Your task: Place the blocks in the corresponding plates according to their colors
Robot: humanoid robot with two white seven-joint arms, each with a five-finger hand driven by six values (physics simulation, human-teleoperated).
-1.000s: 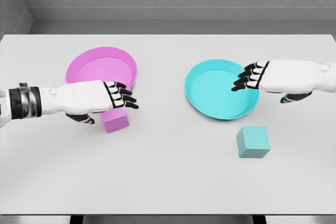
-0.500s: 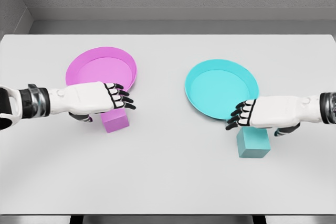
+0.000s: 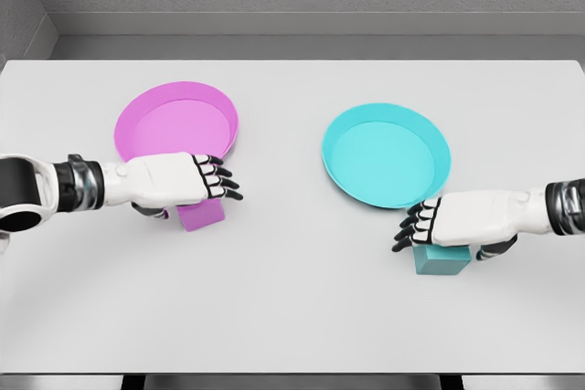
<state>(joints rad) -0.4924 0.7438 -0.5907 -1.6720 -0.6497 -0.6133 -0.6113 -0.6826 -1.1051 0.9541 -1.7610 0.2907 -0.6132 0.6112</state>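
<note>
A pink block (image 3: 205, 215) lies on the table just in front of the pink plate (image 3: 169, 125). My left hand (image 3: 212, 182) hovers low over it with fingers relaxed and open, hiding the block's top; its thumb hangs by the block's left side. A teal block (image 3: 444, 261) sits in front of the teal plate (image 3: 384, 157). My right hand (image 3: 422, 223) is right over it, open, covering its upper part, with the thumb at the block's right side. Both plates hold nothing.
The white table (image 3: 292, 317) reaches from a grey back wall to the front edge at the bottom of the view. The two plates stand apart near the middle, pink on the left and teal on the right.
My right hand came down from over the teal plate onto the teal block. My left hand sank a little over the pink block. Neither block has moved.
</note>
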